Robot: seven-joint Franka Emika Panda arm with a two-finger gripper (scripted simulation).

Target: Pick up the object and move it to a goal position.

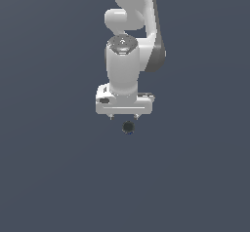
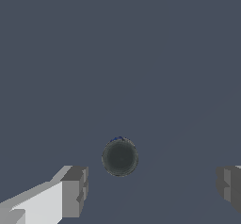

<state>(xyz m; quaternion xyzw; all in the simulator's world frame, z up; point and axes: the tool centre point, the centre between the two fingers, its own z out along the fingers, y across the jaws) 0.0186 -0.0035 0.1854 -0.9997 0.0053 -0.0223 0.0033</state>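
One can, not yet grasped: the approach step is in hand.

Both fingers (image 2: pixel 74 190) of the hand (image 2: pixel 150 188) stand wide apart with nothing between them. The object (image 2: pixel 119 157), a small dark disc with a sliver of blue at its rim, lies on the plain grey counter (image 2: pixel 117 53) just ahead of the fingertips, roughly centred on the gap. Judging from this, the next move calls for shifting the hand forward over the can, descending, then closing.

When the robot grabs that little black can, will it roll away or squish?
The black can looks round, short and flat-topped, so it probably sits steady rather than rolling. It seems rigid, so squishing is unlikely. The open gripper is wider than it, so it should fit.
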